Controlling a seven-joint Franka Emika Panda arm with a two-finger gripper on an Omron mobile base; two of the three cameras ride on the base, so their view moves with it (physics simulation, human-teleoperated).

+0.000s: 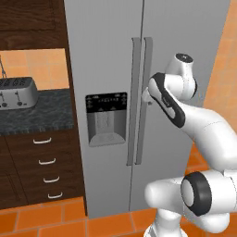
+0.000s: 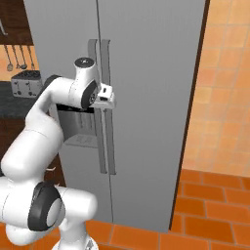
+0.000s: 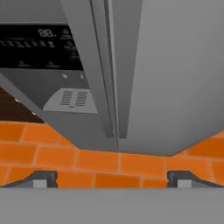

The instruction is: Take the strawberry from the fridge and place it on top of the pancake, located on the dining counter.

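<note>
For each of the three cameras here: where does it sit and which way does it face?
Left base view: behind-left of the arm, facing the fridge; arm rises lower right.
Right base view: behind-right, same fridge; arm lower left, gripper at the handles.
Hand view: on the hand, looking down the handles to the orange floor; open fingertips below.
Shared: fridge, dispenser panel.

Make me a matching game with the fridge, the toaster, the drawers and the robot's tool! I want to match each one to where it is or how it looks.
Things:
1. fridge
2. toaster
3. drawers
4. tool

Descriptions:
A. sits on the dark counter left of the fridge
B. open, holding nothing, close to the door handles
C. tall and grey, both doors shut
D. dark brown with pale handles, under the counter

Pairs: 1-C, 2-A, 3-D, 4-B
</note>
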